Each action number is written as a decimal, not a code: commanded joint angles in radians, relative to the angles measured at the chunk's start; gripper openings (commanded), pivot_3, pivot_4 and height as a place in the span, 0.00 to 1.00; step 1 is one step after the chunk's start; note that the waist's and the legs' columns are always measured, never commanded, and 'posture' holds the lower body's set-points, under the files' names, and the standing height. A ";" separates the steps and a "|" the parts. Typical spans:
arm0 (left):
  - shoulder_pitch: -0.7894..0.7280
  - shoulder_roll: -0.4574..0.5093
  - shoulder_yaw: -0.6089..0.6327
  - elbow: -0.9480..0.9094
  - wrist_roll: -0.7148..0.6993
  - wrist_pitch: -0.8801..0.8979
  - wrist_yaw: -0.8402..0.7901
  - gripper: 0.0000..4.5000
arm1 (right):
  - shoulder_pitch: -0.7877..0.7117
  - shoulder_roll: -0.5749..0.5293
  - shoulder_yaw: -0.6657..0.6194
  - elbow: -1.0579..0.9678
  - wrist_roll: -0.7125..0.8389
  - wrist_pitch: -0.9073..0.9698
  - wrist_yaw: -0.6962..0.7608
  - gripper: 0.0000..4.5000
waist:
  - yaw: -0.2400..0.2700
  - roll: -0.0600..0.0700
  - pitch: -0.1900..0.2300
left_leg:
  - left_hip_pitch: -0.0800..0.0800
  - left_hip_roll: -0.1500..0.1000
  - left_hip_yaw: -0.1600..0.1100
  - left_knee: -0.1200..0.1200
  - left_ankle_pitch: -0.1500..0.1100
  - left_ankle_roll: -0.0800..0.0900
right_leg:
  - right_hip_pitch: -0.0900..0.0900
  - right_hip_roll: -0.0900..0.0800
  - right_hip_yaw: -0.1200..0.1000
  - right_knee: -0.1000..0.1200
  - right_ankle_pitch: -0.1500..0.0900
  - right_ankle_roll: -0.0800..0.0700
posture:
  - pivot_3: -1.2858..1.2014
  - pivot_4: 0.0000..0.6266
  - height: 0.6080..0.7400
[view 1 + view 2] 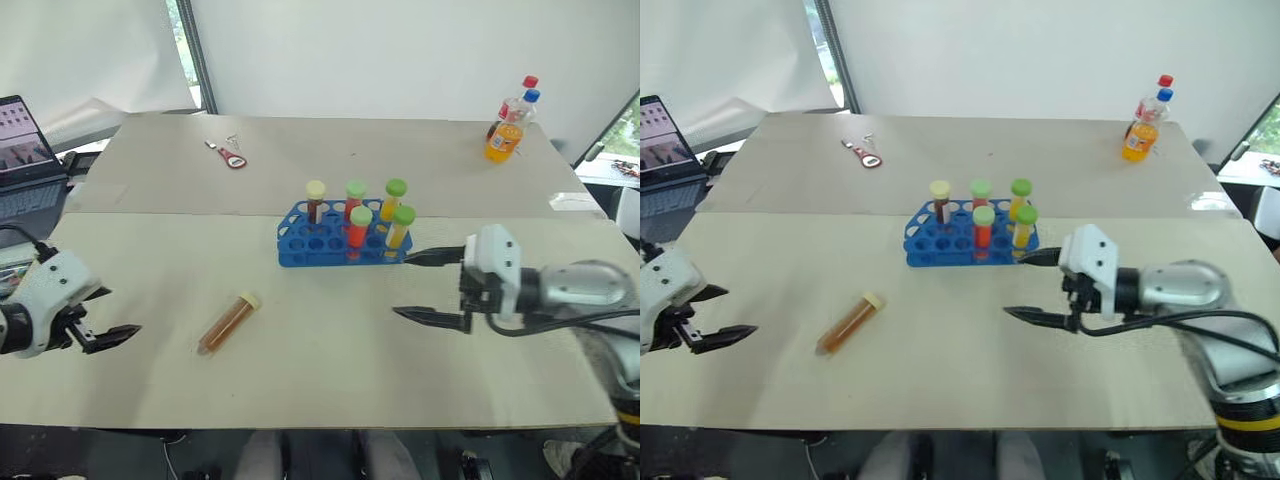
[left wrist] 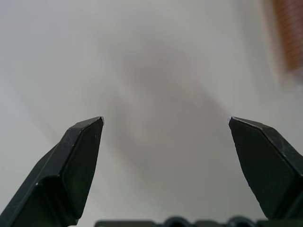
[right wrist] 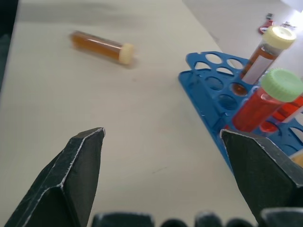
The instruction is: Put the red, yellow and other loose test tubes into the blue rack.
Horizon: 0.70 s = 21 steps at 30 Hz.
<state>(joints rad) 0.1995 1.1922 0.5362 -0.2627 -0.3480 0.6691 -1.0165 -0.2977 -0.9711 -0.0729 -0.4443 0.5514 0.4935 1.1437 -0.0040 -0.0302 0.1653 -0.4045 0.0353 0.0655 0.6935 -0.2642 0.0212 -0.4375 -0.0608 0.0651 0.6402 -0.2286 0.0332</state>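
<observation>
One loose tube (image 1: 228, 322) lies flat on the table (image 1: 330, 380), cap toward the blue rack (image 1: 340, 238), between both wide-open, empty grippers; left gripper (image 1: 112, 337) looks nearer than right gripper (image 1: 432, 287).

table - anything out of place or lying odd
One orange-brown tube with a cream cap lies on its side on the table, left of the blue rack, where five tubes stand upright. Nothing looks spilled.
</observation>
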 commanded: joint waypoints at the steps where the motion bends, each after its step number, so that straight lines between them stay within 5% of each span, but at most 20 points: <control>1: -0.021 0.030 0.038 -0.039 -0.019 0.035 -0.035 1.00 | 0.016 -0.064 -0.073 -0.025 0.063 0.027 0.076 0.97 | 0.001 0.000 0.000 | 0.000 0.000 0.000 0.000 0.000 0.000 | 0.000 0.000 0.000 0.000 0.000 0.000 | 0.52 0.24 0.95; 9: -0.188 0.046 -0.096 -0.213 -0.146 0.328 0.032 1.00 | 0.002 -0.128 -0.131 -0.105 0.194 0.160 0.056 0.97 | -0.003 -0.001 0.000 | 0.000 0.000 0.000 0.001 0.000 0.000 | 0.000 0.000 0.000 0.002 0.000 0.000 | 0.52 0.24 0.95; 15: -0.464 -0.124 -0.390 -0.314 -0.208 0.542 0.225 1.00 | -0.043 -0.118 -0.109 -0.166 0.231 0.196 0.012 0.97 | 0.003 -0.002 0.000 | -0.001 -0.001 -0.002 0.002 0.000 0.000 | 0.000 0.000 0.001 0.002 0.000 0.001 | 0.52 0.24 0.95; 21: -0.558 -0.249 -0.538 -0.253 -0.157 0.571 0.346 1.00 | -0.081 -0.099 -0.094 -0.211 0.279 0.236 -0.046 0.97 | 0.000 -0.003 0.001 | -0.002 -0.001 -0.005 0.002 0.000 0.000 | 0.000 0.001 0.001 0.002 0.000 0.001 | 0.52 0.24 0.95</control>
<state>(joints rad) -0.3391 0.9439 0.0000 -0.5246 -0.5282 1.2340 -0.6979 -0.3549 -1.0711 -0.1604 -0.6279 0.8091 0.7220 1.1098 -0.0036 -0.0329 0.1660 -0.4060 0.0340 0.0604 0.6957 -0.2641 0.0213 -0.4376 -0.0601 0.0665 0.6426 -0.2282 0.0338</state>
